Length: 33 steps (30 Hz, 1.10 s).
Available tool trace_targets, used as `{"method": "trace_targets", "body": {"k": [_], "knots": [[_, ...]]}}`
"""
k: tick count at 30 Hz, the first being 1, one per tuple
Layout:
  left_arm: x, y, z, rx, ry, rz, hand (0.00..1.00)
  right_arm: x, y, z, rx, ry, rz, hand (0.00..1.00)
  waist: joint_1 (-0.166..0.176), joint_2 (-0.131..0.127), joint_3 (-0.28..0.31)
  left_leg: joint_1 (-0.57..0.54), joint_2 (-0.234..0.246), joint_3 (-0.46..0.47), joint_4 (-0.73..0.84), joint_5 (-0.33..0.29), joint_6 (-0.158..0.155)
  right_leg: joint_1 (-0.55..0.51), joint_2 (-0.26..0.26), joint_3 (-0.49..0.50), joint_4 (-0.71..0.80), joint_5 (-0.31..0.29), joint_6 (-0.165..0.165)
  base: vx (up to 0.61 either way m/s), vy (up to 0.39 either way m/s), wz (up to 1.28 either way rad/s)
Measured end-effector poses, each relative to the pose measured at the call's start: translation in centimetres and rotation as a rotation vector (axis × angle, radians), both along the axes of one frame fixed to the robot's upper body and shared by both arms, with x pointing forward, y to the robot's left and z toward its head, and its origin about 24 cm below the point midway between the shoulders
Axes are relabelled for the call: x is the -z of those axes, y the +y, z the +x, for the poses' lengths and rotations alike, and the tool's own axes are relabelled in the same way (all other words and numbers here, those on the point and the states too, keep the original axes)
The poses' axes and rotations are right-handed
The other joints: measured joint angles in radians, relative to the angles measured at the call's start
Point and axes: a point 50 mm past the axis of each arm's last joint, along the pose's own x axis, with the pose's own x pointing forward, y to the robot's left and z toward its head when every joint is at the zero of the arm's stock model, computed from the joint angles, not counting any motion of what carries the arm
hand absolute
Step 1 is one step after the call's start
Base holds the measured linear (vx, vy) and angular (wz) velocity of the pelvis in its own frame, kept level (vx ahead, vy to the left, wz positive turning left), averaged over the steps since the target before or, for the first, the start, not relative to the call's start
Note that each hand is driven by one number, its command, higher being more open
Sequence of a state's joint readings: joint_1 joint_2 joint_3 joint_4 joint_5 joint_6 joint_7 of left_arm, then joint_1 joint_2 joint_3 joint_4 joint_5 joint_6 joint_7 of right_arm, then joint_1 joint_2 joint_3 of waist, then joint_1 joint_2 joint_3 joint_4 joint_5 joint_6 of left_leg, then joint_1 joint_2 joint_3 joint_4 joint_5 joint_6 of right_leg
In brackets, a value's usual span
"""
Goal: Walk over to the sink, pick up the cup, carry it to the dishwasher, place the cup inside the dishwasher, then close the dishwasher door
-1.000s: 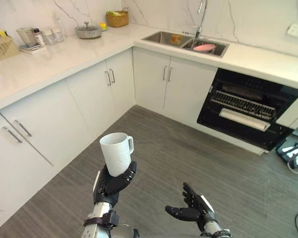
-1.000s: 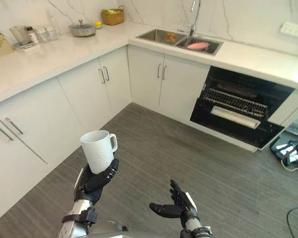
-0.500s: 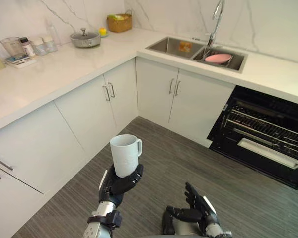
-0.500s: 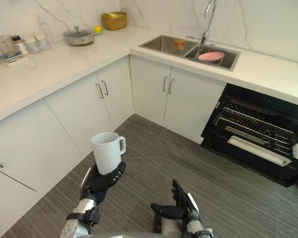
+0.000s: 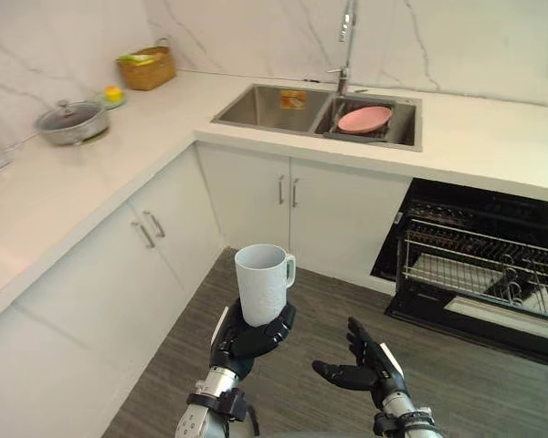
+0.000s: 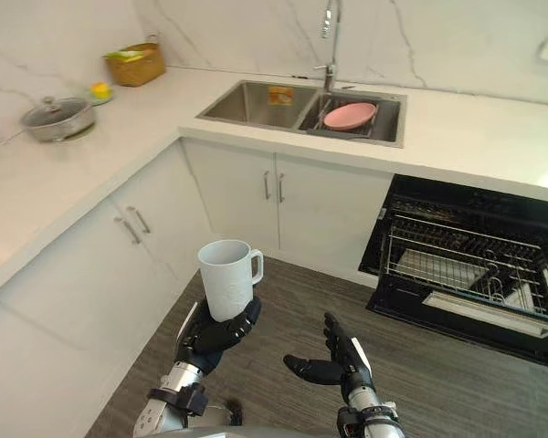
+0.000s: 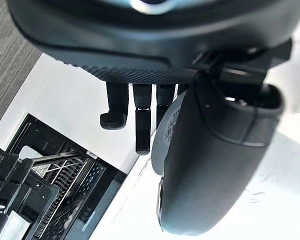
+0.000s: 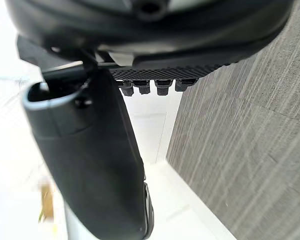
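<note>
While the left robot hand (image 5: 248, 334) grasps the white ceramic cup with a side handle (image 5: 261, 281) round its base, its fingers curled about it, the cup stands upright in mid-air above the grey wood-grain floor (image 5: 493, 383), well apart from the counter. The right robot hand (image 5: 365, 370) hangs just beside it, fingers relaxed and spread, holding nothing.

Progress, as judged from the scene: the pick-up is done, since the cup is out of the steel double-bowl sink (image 5: 265, 105) and in hand. The carry is under way. The black built-in dishwasher (image 5: 457, 205) under the white stone counter (image 5: 484, 146) stands open with its wire rack (image 5: 475, 265) exposed. Placing the cup inside and closing the door are left.

Count: one cup; one dishwasher; one sink of two bowls, with one chrome tap (image 5: 346, 41) behind it; one pink plate (image 5: 363, 119) in the bowl nearer the dishwasher; one woven basket (image 5: 148, 69) and one lidded steel pot (image 5: 71, 121) on the counter; two robot hands.
</note>
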<state>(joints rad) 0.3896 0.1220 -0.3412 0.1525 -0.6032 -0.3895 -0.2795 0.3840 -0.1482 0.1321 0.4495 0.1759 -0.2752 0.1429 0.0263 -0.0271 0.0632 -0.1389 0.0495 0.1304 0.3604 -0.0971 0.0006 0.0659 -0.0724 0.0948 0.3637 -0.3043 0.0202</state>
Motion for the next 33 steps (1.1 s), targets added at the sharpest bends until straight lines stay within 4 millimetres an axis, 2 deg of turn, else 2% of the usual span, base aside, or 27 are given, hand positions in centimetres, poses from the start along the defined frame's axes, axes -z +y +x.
{"method": "trace_targets", "body": {"k": [2,3,4,5,7,8,11,12,13,14,15,16,18,20,21,22,23,24,26,28,29,30,32,33], "knots": [[-0.2,-0.1,0.3,0.007,-0.009,0.011,0.00,0.1,0.8,-0.1,-0.024,0.002,0.021,1.00,-0.012,-0.028,-0.007,0.040,-0.018,0.055,-0.009,-0.043,0.021,-0.060,-0.030,-0.004,0.148,0.001,0.006,0.35,0.252,-0.67],[-0.2,-0.1,0.4,0.009,-0.008,0.017,0.00,0.1,1.2,0.0,-0.038,0.000,0.032,1.00,-0.018,-0.045,-0.009,0.080,-0.033,0.089,-0.029,-0.063,0.036,-0.117,-0.061,-0.031,0.282,0.022,0.037,0.29,0.251,-0.69],[-0.2,-0.2,0.4,0.012,-0.007,0.030,0.00,0.1,1.4,0.0,-0.041,0.000,0.039,1.00,-0.019,-0.048,-0.008,0.125,-0.039,0.118,-0.050,-0.076,0.048,-0.158,-0.085,-0.059,0.378,0.062,0.058,0.35,0.275,-0.89],[-0.2,-0.2,0.4,0.012,-0.006,0.050,0.00,0.1,1.5,0.0,-0.046,0.000,0.046,1.00,-0.023,-0.032,-0.001,0.194,-0.039,0.147,-0.088,-0.085,0.055,-0.191,-0.109,-0.110,0.472,0.084,0.053,0.29,0.208,-0.68],[-0.6,-0.1,0.6,0.000,-0.021,0.064,0.00,0.0,1.7,0.3,-0.059,-0.008,0.051,1.00,-0.041,-0.028,-0.004,0.256,-0.028,0.164,-0.141,-0.085,0.055,-0.218,-0.118,-0.191,0.504,0.055,0.049,0.25,0.139,-0.45],[-1.4,0.0,1.1,-0.019,-0.061,0.062,0.00,-0.3,2.0,1.2,-0.075,-0.038,0.053,1.00,-0.045,-0.025,-0.003,0.289,-0.010,0.184,-0.175,-0.087,0.051,-0.257,-0.109,-0.273,0.472,0.022,0.046,0.26,0.109,-0.39],[-2.4,0.3,2.0,-0.036,-0.115,0.067,0.00,-1.0,2.3,2.9,-0.107,-0.094,0.058,1.00,-0.041,-0.014,0.004,0.332,0.027,0.224,-0.183,-0.108,0.015,-0.292,-0.092,-0.414,0.315,0.015,0.038,0.24,0.043,-0.52],[-2.6,0.7,2.3,-0.060,-0.128,0.074,0.00,-1.3,2.5,3.6,-0.126,-0.121,0.064,1.00,-0.040,-0.014,0.004,0.359,0.031,0.246,-0.182,-0.124,-0.011,-0.303,-0.081,-0.459,0.219,0.047,0.016,0.26,-0.021,-0.56],[-2.7,1.1,2.5,-0.073,-0.131,0.084,0.00,-1.5,2.6,3.9,-0.135,-0.137,0.068,1.00,-0.040,-0.021,0.004,0.379,0.021,0.252,-0.182,-0.131,-0.022,-0.301,-0.070,-0.468,0.130,0.116,-0.009,0.35,-0.073,-0.54],[-2.8,1.5,2.7,-0.085,-0.135,0.098,0.00,-1.7,2.7,4.1,-0.141,-0.154,0.071,1.00,-0.042,-0.041,0.009,0.397,-0.004,0.249,-0.178,-0.143,-0.031,-0.296,-0.071,-0.456,0.056,0.251,-0.058,0.38,-0.105,-0.42],[-2.5,1.5,3.1,-0.089,-0.124,0.104,0.00,-1.8,2.0,4.3,-0.145,-0.159,0.047,1.00,-0.042,-0.023,0.017,0.415,-0.002,0.230,-0.153,-0.176,-0.035,-0.287,-0.067,-0.459,0.062,0.240,-0.096,0.31,-0.107,-0.33],[-2.3,1.3,3.3,-0.091,-0.115,0.098,0.00,-1.8,1.3,4.5,-0.136,-0.152,0.025,1.00,-0.045,0.014,0.029,0.399,0.027,0.207,-0.113,-0.188,-0.044,-0.270,-0.043,-0.460,0.036,0.237,-0.097,0.25,-0.114,-0.23],[-2.3,0.9,3.3,-0.092,-0.115,0.080,0.00,-1.7,0.5,4.4,-0.118,-0.142,0.001,1.00,-0.045,0.035,0.040,0.370,0.051,0.196,-0.058,-0.188,-0.045,-0.268,-0.017,-0.456,0.015,0.230,-0.098,0.17,-0.123,-0.13],[-2.2,0.6,3.2,-0.089,-0.106,0.073,0.00,-1.5,0.4,4.2,-0.117,-0.125,-0.003,1.00,-0.045,0.036,0.048,0.327,0.081,0.177,0.072,-0.187,-0.045,-0.245,0.005,-0.454,-0.006,0.212,-0.095,0.14,-0.118,-0.18],[-2.1,0.4,3.1,-0.083,-0.100,0.071,0.00,-1.5,0.4,4.2,-0.119,-0.126,-0.002,1.00,-0.043,0.038,0.061,0.287,0.117,0.168,0.214,-0.167,-0.049,-0.207,0.028,-0.447,-0.027,0.205,-0.098,0.16,-0.129,-0.37],[-2.0,0.3,3.0,-0.080,-0.095,0.068,0.00,-1.6,0.4,4.2,-0.123,-0.128,0.000,1.00,-0.039,0.046,0.068,0.237,0.158,0.148,0.372,-0.121,-0.038,-0.165,0.062,-0.429,-0.060,0.197,-0.110,0.14,-0.098,-0.47],[-1.9,0.3,2.9,-0.079,-0.092,0.069,0.00,-1.6,0.4,4.2,-0.125,-0.130,0.000,1.00,-0.034,0.049,0.069,0.208,0.178,0.130,0.450,-0.116,-0.036,-0.147,0.079,-0.418,-0.077,0.196,-0.111,0.13,-0.053,-0.63],[-1.8,0.1,2.7,-0.080,-0.089,0.072,0.00,-1.7,0.7,4.3,-0.125,-0.136,0.007,1.00,-0.022,0.054,0.067,0.160,0.186,0.096,0.517,-0.145,-0.036,-0.129,0.095,-0.396,-0.091,0.194,-0.114,0.12,-0.023,-0.67],[-1.8,0.0,2.6,-0.074,-0.089,0.075,0.00,-1.8,0.4,4.4,-0.118,-0.140,0.003,1.00,-0.019,0.047,0.070,0.108,0.167,0.080,0.473,-0.190,-0.041,-0.113,0.097,-0.370,-0.116,0.194,-0.114,0.11,-0.007,-0.57],[-1.7,0.1,2.4,-0.073,-0.088,0.084,0.00,-1.8,0.4,4.3,-0.118,-0.141,0.004,1.00,-0.017,0.049,0.069,0.087,0.135,0.068,0.302,-0.194,-0.042,-0.101,0.096,-0.346,-0.144,0.208,-0.114,0.12,0.042,-0.41],[-1.7,0.2,2.4,-0.076,-0.086,0.086,0.00,-1.8,0.3,4.2,-0.112,-0.140,0.004,1.00,-0.017,0.049,0.069,0.086,0.105,0.053,0.151,-0.190,-0.044,-0.097,0.092,-0.332,-0.151,0.210,-0.112,0.14,0.082,-0.34],[-1.7,0.2,2.5,-0.082,-0.088,0.086,0.00,-1.8,0.3,4.1,-0.109,-0.139,0.005,1.00,-0.015,0.053,0.067,0.085,0.079,0.023,0.015,-0.163,-0.045,-0.096,0.089,-0.315,-0.152,0.208,-0.107,0.17,0.123,-0.47],[-1.6,0.2,2.3,-0.099,-0.079,0.080,0.00,-1.8,0.3,4.0,-0.114,-0.135,0.008,1.00,0.000,0.057,0.065,0.119,0.043,0.000,-0.068,-0.071,-0.040,-0.095,0.085,-0.274,-0.151,0.205,-0.088,0.17,0.128,-0.43],[-1.7,0.4,2.4,-0.115,-0.077,0.087,0.00,-1.8,0.5,4.0,-0.112,-0.133,0.016,1.00,-0.003,0.056,0.066,0.135,0.032,0.010,-0.100,-0.056,-0.035,-0.096,0.079,-0.262,-0.153,0.207,-0.071,0.18,0.122,-0.23]]}}
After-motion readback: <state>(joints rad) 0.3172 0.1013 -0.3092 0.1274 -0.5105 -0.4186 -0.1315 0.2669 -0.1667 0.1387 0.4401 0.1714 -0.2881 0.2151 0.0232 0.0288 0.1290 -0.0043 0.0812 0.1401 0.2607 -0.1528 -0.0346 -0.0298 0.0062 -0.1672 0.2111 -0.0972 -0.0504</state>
